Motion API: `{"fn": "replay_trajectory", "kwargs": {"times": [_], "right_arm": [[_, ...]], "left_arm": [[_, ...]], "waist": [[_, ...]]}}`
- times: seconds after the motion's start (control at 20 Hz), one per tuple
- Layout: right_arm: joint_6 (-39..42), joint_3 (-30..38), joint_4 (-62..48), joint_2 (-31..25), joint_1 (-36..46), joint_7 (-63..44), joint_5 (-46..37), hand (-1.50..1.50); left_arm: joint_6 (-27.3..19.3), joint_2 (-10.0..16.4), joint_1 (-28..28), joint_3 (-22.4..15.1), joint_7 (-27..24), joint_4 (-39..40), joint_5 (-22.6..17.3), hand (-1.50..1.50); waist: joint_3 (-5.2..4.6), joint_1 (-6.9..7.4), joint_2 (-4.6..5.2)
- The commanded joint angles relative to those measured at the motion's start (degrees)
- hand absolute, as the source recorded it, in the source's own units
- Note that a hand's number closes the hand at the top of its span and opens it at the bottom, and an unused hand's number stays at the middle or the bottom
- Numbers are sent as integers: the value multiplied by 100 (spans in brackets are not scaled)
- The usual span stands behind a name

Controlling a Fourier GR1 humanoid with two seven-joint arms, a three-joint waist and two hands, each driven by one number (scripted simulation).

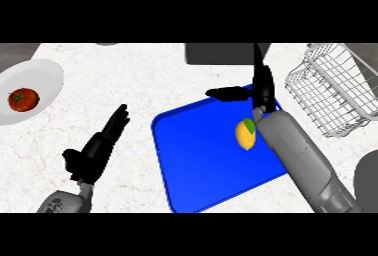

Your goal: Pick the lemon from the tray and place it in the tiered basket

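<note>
The white marbled counter point(140, 70) is carrying a blue tray point(199, 165) at centre, a wire tiered basket point(332, 95) at far right, and a white plate point(40, 75) with a red tomato point(22, 99) at far left. The lemon point(246, 134) is lying on the tray's right part, just beside the right forearm and nearer than the right hand point(260, 87). That hand is extending over the tray's far corner, fingers straight, thumb spread leftward, holding nothing. The left hand point(96, 150) is resting open at left, off the tray.
</note>
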State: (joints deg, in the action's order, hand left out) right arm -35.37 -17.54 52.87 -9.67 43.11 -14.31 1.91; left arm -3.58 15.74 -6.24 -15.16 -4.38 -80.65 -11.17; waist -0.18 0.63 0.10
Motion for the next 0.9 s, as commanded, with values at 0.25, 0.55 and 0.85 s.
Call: {"fn": "replay_trajectory", "kwargs": {"times": [0.25, 0.55, 0.85], "right_arm": [[2881, -1628, -671, -1141, 1122, -2833, -858, -150], [5002, -1845, -246, -930, 2035, -4535, -355, -150], [5381, -1666, 538, -934, 1942, -5710, -46, -150]], "left_arm": [[98, 31, 33, 34, -144, 238, 30, 0], [62, -21, 59, 120, -229, 295, 18, 0], [106, -83, 87, 147, -246, 196, 60, 0]], "waist": [[-43, -88, -106], [-5, -108, -99], [14, -136, -65]]}}
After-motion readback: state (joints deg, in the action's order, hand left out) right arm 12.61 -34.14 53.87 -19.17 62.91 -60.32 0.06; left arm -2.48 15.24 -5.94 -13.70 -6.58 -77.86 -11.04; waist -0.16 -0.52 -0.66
